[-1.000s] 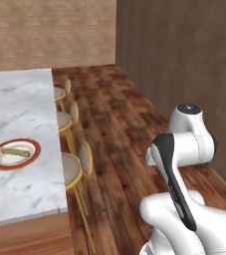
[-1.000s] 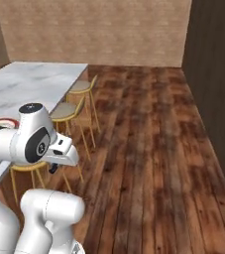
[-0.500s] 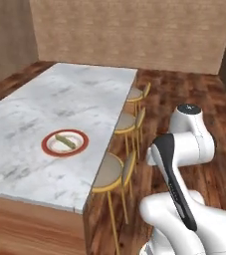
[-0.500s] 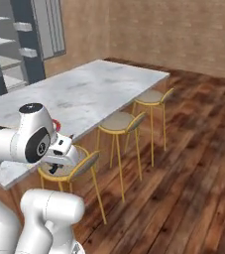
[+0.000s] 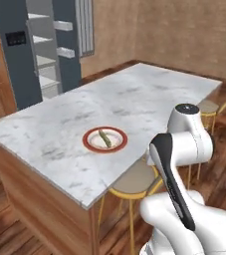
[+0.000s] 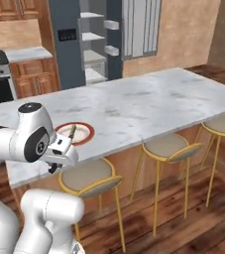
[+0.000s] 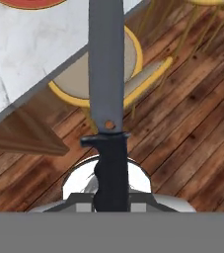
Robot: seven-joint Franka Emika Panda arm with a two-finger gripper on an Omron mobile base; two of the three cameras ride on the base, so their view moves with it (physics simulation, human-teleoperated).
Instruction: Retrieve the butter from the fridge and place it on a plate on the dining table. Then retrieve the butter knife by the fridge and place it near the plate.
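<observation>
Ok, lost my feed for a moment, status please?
Gripper shut on butter knife, blade pointing ahead. Butter on plate, dining table. Stool below the knife; fridge open.

The dining table (image 5: 149,94) has a smooth white-grey marble top over a wooden base. The plate (image 5: 104,140) looks glazed, perhaps ceramic. The butter knife (image 7: 107,99) shows a matt grey blade, black handle. Plank floor (image 7: 192,133): polished wood.

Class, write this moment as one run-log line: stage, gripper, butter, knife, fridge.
stage: carrying knife to table | gripper: shut on knife | butter: on plate, table | knife: over stool, not placed | fridge: open
</observation>
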